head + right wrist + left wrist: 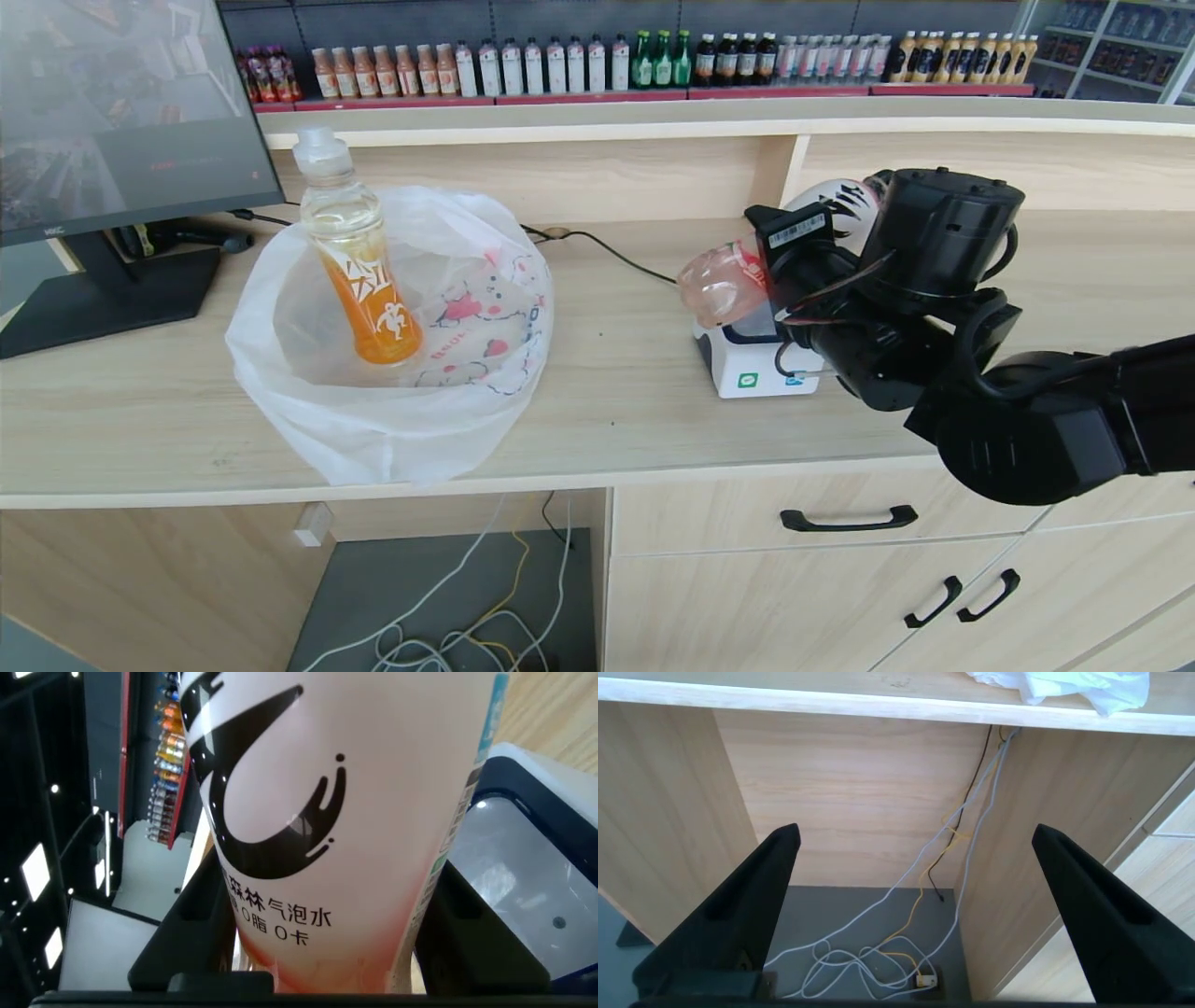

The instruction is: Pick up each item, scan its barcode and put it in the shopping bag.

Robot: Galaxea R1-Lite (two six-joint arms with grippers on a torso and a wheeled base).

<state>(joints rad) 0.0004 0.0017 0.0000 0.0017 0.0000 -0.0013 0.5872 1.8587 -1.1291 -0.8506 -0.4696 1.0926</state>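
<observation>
A pink drink bottle (719,280) with a white, black-marked label lies on its side in my right gripper (794,266), which is shut on it. It hangs just above the white barcode scanner (752,364) on the wooden counter (635,373). In the right wrist view the bottle (327,812) sits between the gripper's dark fingers (192,919), with the scanner (528,859) beside it. A white plastic shopping bag (392,411) stands open to the left, with an orange drink bottle (359,271) upright inside. My left gripper (915,924) is open above counter height, facing the cables under the counter.
A monitor (112,103) on a black stand occupies the counter's far left. A cable (607,247) runs along the counter behind the bag and scanner. Shelves of bottles (635,61) line the back. Drawers (845,518) sit under the counter. The bag's edge (1064,686) overhangs the counter front.
</observation>
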